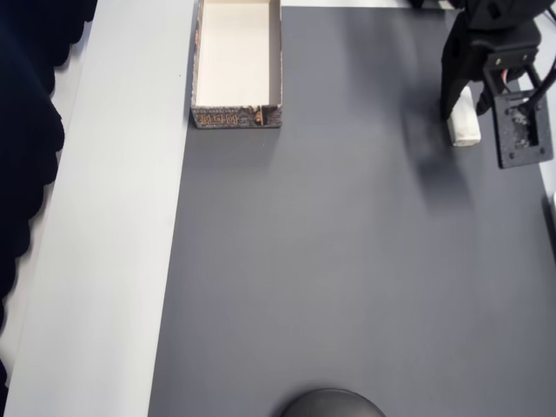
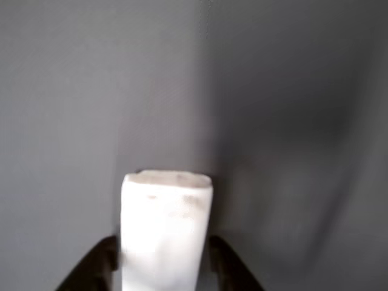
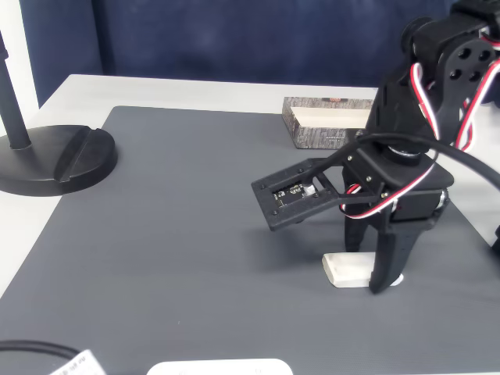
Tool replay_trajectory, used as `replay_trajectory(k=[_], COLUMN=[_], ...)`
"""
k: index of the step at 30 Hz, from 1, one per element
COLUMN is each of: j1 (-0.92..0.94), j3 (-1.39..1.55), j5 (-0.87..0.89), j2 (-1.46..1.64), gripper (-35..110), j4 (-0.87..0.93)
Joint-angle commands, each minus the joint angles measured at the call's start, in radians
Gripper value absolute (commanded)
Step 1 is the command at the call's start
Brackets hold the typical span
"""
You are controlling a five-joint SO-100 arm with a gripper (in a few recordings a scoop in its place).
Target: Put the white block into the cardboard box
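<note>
The white block (image 1: 467, 126) lies on the dark grey mat near the right edge in the overhead view, far to the right of the cardboard box (image 1: 237, 115). My black gripper (image 1: 464, 106) stands over it with a finger on each long side. In the wrist view the block (image 2: 165, 224) fills the gap between the two fingers (image 2: 100, 267), which press against its sides. In the fixed view the block (image 3: 346, 269) rests on the mat with one end sticking out left of my gripper (image 3: 370, 269). The box (image 3: 324, 134) sits behind the arm with nothing in it.
A grey mat (image 1: 330, 261) covers most of the table, with a white table strip (image 1: 113, 261) on its left in the overhead view. A black round stand base (image 3: 55, 156) sits at the left of the fixed view. A white device (image 3: 219, 367) lies at the front edge.
</note>
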Motion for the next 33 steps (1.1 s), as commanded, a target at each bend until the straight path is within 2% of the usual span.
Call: replay_trajectory(k=[1,9,11,22,33], j1=[-0.015,-0.032,-0.038,-0.026,0.155], j3=[-0.037,-0.041,-0.055,-0.130,-0.423], j5=[0.002,0.002,-0.003,-0.037,-0.074], j2=[0.002,0.002,0.002,0.095,0.207], gripper=[16,6,-2,-2,-2], j4=[0.012,0.025,0.058,0.218,0.500])
